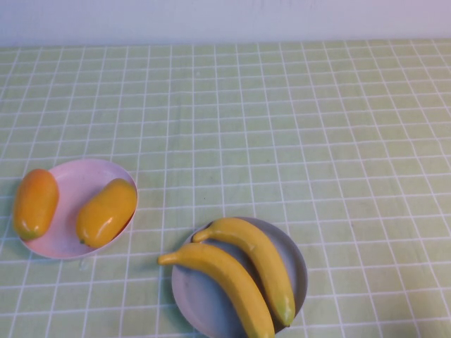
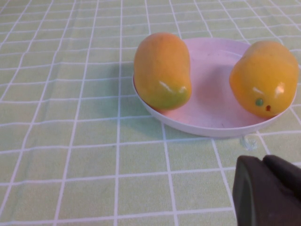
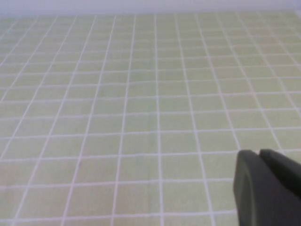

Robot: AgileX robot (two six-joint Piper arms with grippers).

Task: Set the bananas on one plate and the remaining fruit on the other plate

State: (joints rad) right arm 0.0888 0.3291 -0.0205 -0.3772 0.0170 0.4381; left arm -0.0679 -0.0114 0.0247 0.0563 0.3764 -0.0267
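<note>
The left gripper (image 2: 268,190) is closed and empty, low over the cloth just near of the pink plate (image 2: 211,123); the right gripper (image 3: 268,188), also closed and empty, hangs over bare cloth. Both mangoes (image 1: 106,212) lie on the pink plate at left, one (image 1: 34,203) overhanging its left rim, and both bananas (image 1: 225,278) lie on the grey-blue plate (image 1: 299,271) near centre. The sorting looks done, so I would keep both arms clear and at most nudge that mango inward.

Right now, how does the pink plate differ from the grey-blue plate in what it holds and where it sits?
The pink plate holds two mangoes, one leaning on each side of its rim; the grey-blue plate holds two bananas lying side by side. The pink plate sits at the table's left, the grey-blue one nearer the middle front. Both are round. The left gripper and right gripper are shut, empty.
</note>
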